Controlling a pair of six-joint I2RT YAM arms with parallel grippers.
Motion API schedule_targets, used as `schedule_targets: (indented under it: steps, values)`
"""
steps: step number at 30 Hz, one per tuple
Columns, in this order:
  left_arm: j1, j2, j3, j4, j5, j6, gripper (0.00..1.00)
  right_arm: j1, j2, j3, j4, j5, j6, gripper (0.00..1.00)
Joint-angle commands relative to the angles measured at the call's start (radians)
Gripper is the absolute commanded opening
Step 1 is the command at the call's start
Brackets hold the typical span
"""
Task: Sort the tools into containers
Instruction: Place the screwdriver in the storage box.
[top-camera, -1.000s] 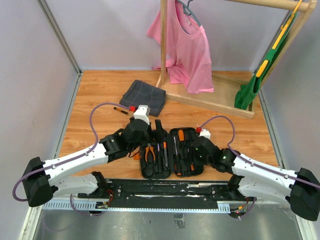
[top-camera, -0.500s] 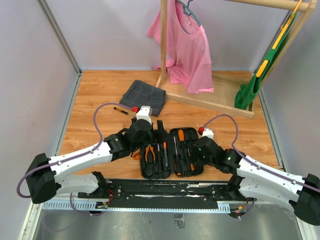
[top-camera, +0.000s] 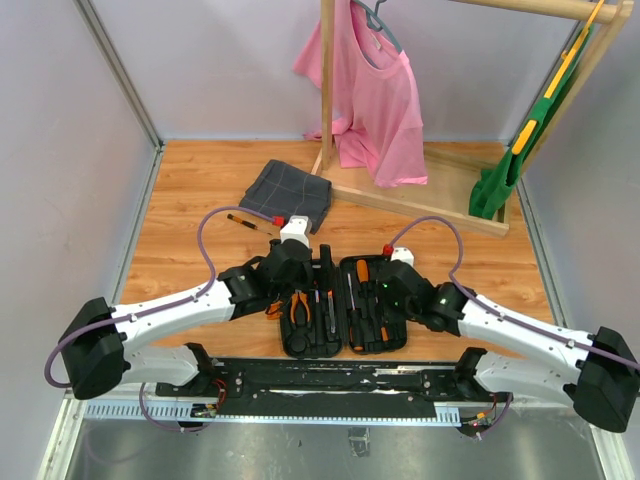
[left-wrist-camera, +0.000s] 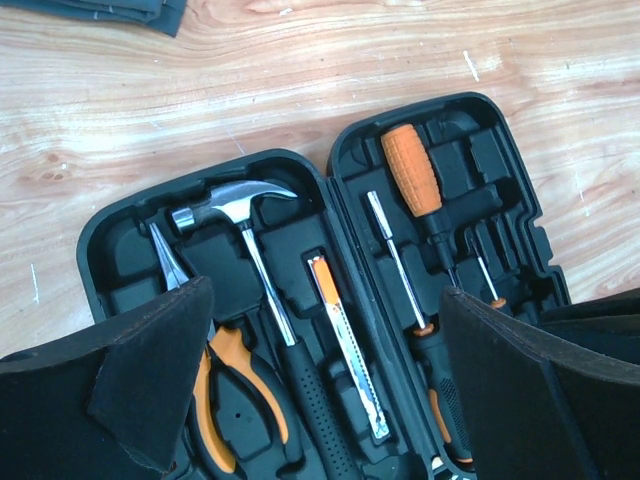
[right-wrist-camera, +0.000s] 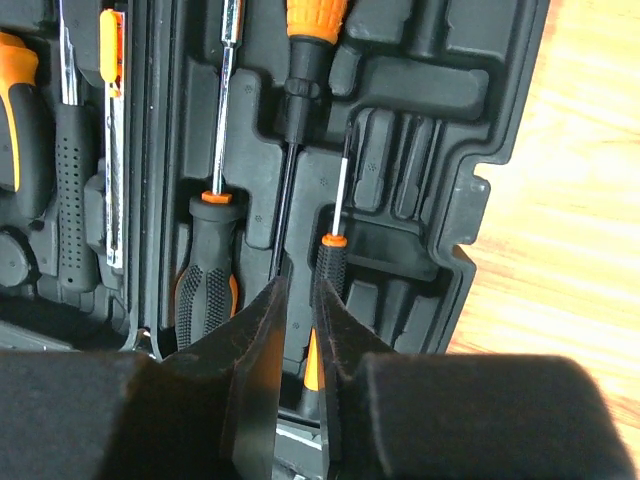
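Observation:
The black tool case (top-camera: 297, 346) lies open between the arms. Its left half (left-wrist-camera: 100, 240) holds pliers (left-wrist-camera: 235, 372), a hammer (left-wrist-camera: 235, 200) and a slim blade tool (left-wrist-camera: 345, 350). The right half (right-wrist-camera: 500, 130) holds an orange-handled screwdriver (left-wrist-camera: 412, 170), a black-handled screwdriver (right-wrist-camera: 210, 270) and a slim screwdriver (right-wrist-camera: 333, 255). My left gripper (top-camera: 296, 270) (left-wrist-camera: 320, 335) hovers wide open over the left half, holding nothing. My right gripper (top-camera: 386, 286) (right-wrist-camera: 298, 300) hangs over the slim screwdriver's handle, jaws only a narrow slit apart with nothing between them. One loose screwdriver (top-camera: 240, 220) lies on the table, far left.
A dark grey checked cloth (top-camera: 290, 190) lies behind the case. A wooden rack base (top-camera: 420, 205) at the back right carries a pink shirt (top-camera: 375, 100) and a green garment (top-camera: 505, 175). Grey walls enclose the table.
The right gripper's jaws have narrowed to a slit and that arm has risen slightly over the case's right half. The left arm has lowered slightly, still wide open.

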Motion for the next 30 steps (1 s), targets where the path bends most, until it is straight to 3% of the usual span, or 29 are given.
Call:
schedule_targets:
  steps: [1,22,30]
  values:
    - [0.005,0.006,0.006,0.029,0.005,-0.018,0.98,-0.026,0.055,0.057,-0.06,-0.009,-0.034,0.18]
    - [0.005,0.013,-0.005,0.051,0.033,-0.014,0.97,-0.026,0.215,0.091,-0.094,-0.047,-0.077,0.14]
    - [0.005,0.013,-0.005,0.046,0.028,-0.011,0.96,-0.026,0.268,0.098,-0.098,-0.091,-0.091,0.06]
